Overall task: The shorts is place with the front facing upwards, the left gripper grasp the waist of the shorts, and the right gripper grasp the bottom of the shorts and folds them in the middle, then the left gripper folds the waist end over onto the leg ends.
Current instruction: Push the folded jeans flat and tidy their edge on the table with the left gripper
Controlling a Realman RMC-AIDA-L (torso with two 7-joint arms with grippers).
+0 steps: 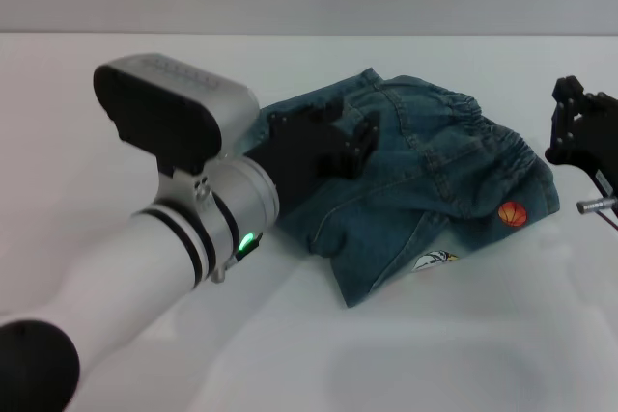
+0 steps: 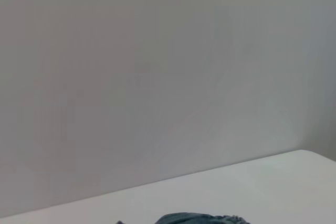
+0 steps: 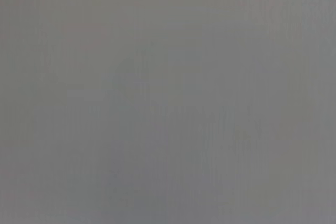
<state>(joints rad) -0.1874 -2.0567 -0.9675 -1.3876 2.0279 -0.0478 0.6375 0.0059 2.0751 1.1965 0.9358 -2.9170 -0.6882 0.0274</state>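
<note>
Folded blue denim shorts (image 1: 425, 180), orange basketball patch (image 1: 513, 214), no readable writing | left gripper (image 1: 338, 142) above shorts, grip state unclear | right gripper (image 1: 579, 127) beside waistband, grip state unclear

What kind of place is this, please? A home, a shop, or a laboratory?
Probably a laboratory or test bench: a bare white table against a plain grey wall, with only denim shorts between the left gripper and the right gripper.

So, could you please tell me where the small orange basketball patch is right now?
In the head view the orange basketball patch sits on the right-hand edge of the shorts, just below the gathered waistband and near the right tool.
</note>
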